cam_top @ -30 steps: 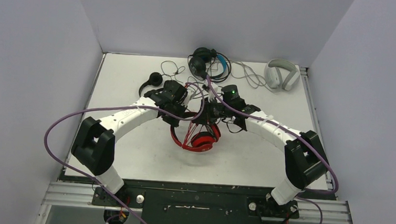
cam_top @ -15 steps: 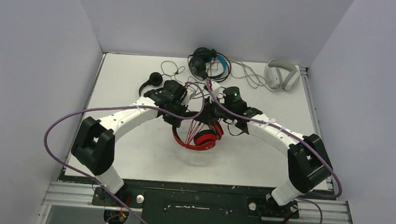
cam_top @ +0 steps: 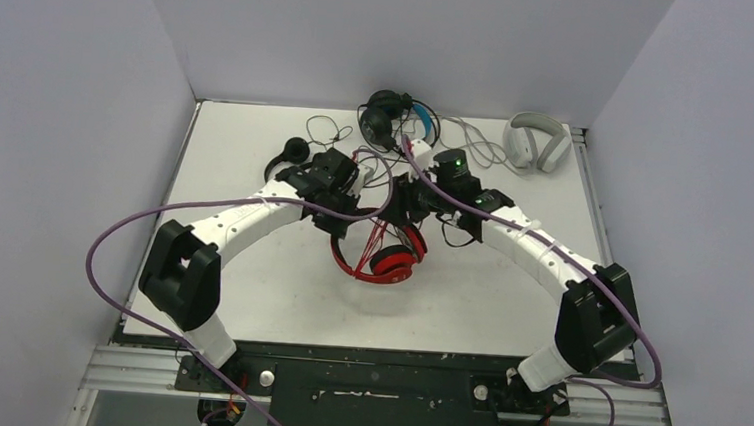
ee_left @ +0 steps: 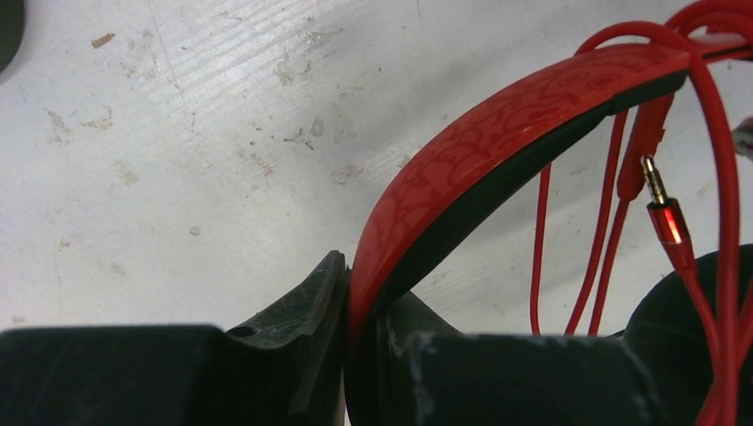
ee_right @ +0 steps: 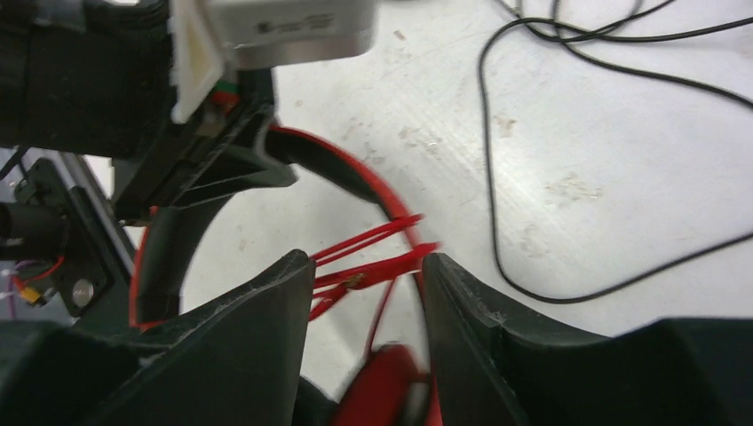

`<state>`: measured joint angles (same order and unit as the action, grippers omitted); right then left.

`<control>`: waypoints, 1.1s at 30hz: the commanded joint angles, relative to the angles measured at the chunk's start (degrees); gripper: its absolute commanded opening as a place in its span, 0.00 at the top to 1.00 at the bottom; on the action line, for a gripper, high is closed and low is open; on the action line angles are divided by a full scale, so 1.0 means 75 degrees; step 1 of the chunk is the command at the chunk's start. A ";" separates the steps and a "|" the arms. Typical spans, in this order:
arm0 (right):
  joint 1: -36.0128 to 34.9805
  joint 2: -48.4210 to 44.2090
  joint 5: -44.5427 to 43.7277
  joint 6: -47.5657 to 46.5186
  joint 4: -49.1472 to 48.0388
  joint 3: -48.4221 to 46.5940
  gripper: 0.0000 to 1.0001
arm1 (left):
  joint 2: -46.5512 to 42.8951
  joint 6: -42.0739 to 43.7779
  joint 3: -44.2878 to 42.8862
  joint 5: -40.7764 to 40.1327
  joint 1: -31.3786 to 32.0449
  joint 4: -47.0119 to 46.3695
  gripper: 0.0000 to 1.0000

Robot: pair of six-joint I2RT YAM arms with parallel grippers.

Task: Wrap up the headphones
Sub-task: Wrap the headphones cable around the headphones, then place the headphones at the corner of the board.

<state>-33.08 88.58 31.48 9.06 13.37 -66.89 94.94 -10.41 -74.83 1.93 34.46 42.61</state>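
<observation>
The red-and-black headphones (cam_top: 382, 259) hang low over the middle of the table, with loops of their red cable (cam_top: 375, 235) running over the band. My left gripper (cam_top: 346, 214) is shut on the red headband (ee_left: 497, 133), which is pinched edge-on between its jaws. The cable's gold-tipped plug (ee_left: 658, 193) dangles free beside the band. My right gripper (ee_right: 367, 277) is open just to the right, a few red cable strands (ee_right: 373, 264) passing loosely between its fingers without being clamped.
At the back of the table lie the black-and-blue headphones (cam_top: 395, 120), the white-grey headphones (cam_top: 536, 142) at the back right, and the small black headphones (cam_top: 292, 153) at the left. Thin black cables (ee_right: 533, 266) trail over the white surface near my right gripper.
My right gripper has opened and let go of the red cable, and that arm has drawn a little toward the back. The left gripper's hold on the headband is unchanged.
</observation>
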 commanded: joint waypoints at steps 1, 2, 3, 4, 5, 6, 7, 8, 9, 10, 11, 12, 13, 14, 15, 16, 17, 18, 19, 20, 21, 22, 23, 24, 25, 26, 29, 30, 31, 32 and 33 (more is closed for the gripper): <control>0.0470 -0.0495 -0.0339 0.0045 0.0164 -0.0384 0.49 | -0.0057 -0.0063 -0.0285 0.0280 -0.0020 0.0121 1.00; 0.0553 -0.0580 -0.0323 0.0052 0.0222 -0.0402 0.48 | -0.0063 -0.0089 -0.0269 0.0262 -0.0048 0.0120 1.00; 0.0652 -0.0661 -0.0314 0.0051 0.0308 -0.0439 0.48 | -0.0065 -0.0113 -0.0260 0.0241 -0.0093 0.0121 1.00; 0.0765 -0.0741 -0.0304 0.0022 0.0433 -0.0487 0.47 | -0.0080 -0.0147 -0.0246 0.0242 -0.0159 0.0120 1.00; 0.0880 -0.0823 -0.0288 -0.0022 0.0569 -0.0517 0.46 | -0.0098 -0.0190 -0.0236 0.0238 -0.0230 0.0125 1.00; 0.0996 -0.0917 -0.0311 -0.0052 0.0718 -0.0515 0.45 | -0.0121 -0.0238 -0.0231 0.0227 -0.0312 0.0120 1.00; 0.1105 -0.1031 -0.0378 -0.0053 0.0821 -0.0436 0.44 | -0.0163 -0.0275 -0.0211 0.0204 -0.0410 0.0137 1.00; 0.1191 -0.1244 -0.0496 -0.0025 0.0850 -0.0326 0.43 | -0.0255 -0.0316 -0.0197 0.0112 -0.0506 0.0122 1.00; 0.1266 -0.1440 -0.0691 0.0061 0.0796 -0.0158 0.41 | -0.0337 -0.0374 -0.0150 -0.0034 -0.0635 0.0111 1.00; 0.1296 -0.1634 -0.1054 0.0215 0.0711 0.0037 0.39 | -0.0436 -0.0456 -0.0088 -0.0173 -0.0792 0.0098 1.00; 0.1316 -0.1876 -0.1392 0.0369 0.0542 0.0258 0.36 | -0.0525 -0.0584 -0.0016 -0.0435 -0.0989 0.0086 1.00; 0.1323 -0.2096 -0.1638 0.0501 0.0335 0.0508 0.34 | -0.0608 -0.0721 0.0052 -0.0601 -0.1322 0.0096 1.00; 0.1325 -0.2292 -0.1940 0.0645 0.0101 0.0716 0.32 | -0.0699 -0.0872 0.0160 -0.0750 -0.1584 0.0102 1.00; 0.1317 -0.2486 -0.2108 0.0770 -0.0061 0.0925 0.30 | -0.0801 -0.1034 0.0295 -0.0845 -0.1864 0.0041 1.00; 0.1327 -0.2644 -0.2213 0.0863 -0.0194 0.1104 0.29 | -0.0916 -0.1233 0.0489 -0.0866 -0.2179 -0.0078 1.00; 0.1326 -0.2791 -0.2324 0.0916 -0.0309 0.1242 0.28 | -0.1036 -0.1344 0.0679 -0.0861 -0.2467 -0.0247 1.00; 0.1336 -0.2898 -0.2388 0.0969 -0.0398 0.1362 0.27 | -0.1177 -0.1587 0.0899 -0.0861 -0.2774 -0.0411 1.00; 0.1330 -0.3004 -0.2438 0.0999 -0.0464 0.1459 0.27 | -0.1307 -0.1764 0.1124 -0.0852 -0.3046 -0.0603 1.00; 0.1336 -0.3082 -0.2490 0.1004 -0.0508 0.1531 0.26 | -0.1457 -0.2016 0.1319 -0.0944 -0.3263 -0.0791 1.00; 0.1340 -0.3141 -0.2543 0.1007 -0.0532 0.1580 0.26 | -0.1586 -0.2347 0.1480 -0.1234 -0.3420 -0.0927 1.00; 0.1337 -0.3184 -0.2594 0.0998 -0.0539 0.1622 0.25 | -0.1725 -0.2721 0.1598 -0.1637 -0.3531 -0.0964 1.00; 0.1339 -0.3208 -0.2618 0.0996 -0.0540 0.1654 0.25 | -0.1868 -0.3061 0.1730 -0.1921 -0.3628 -0.1043 1.00; 0.1350 -0.3227 -0.2632 0.0985 -0.0538 0.1690 0.25 | -0.2018 -0.3344 0.1896 -0.2104 -0.3743 -0.1167 1.00; 0.1342 -0.3256 -0.2649 0.0976 -0.0521 0.1715 0.24 | -0.2189 -0.3622 0.2078 -0.2148 -0.3895 -0.1347 1.00; 0.1354 -0.3280 -0.2657 0.0964 -0.0526 0.1756 0.24 | -0.2339 -0.3902 0.2298 -0.2161 -0.4119 -0.1518 1.00; 0.1358 -0.3314 -0.2668 0.0955 -0.0522 0.1804 0.23 | -0.2449 -0.4203 0.2472 -0.2221 -0.4355 -0.1600 1.00; 0.1385 -0.3484 -0.2708 0.0945 -0.0505 0.1961 0.23 | -0.2627 -0.5010 0.2836 -0.2369 -0.5421 -0.1556 1.00; 0.1392 -0.3555 -0.2708 0.0938 -0.0508 0.2029 0.23 | -0.2652 -0.5208 0.3022 -0.2331 -0.5703 -0.1581 1.00; 0.1397 -0.3630 -0.2740 0.0938 -0.0502 0.2093 0.23 | -0.2680 -0.5415 0.3153 -0.2300 -0.5949 -0.1600 1.00; 0.1405 -0.3709 -0.2763 0.0948 -0.0500 0.2168 0.22 | -0.2695 -0.5594 0.3291 -0.2268 -0.6151 -0.1681 1.00; 0.1410 -0.3772 -0.2782 0.0959 -0.0504 0.2235 0.22 | -0.2682 -0.5905 0.3396 -0.2290 -0.6346 -0.1674 1.00</control>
<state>-22.90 63.55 12.56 15.70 12.19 -51.33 76.93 -43.40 -51.62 -14.31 -7.70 35.20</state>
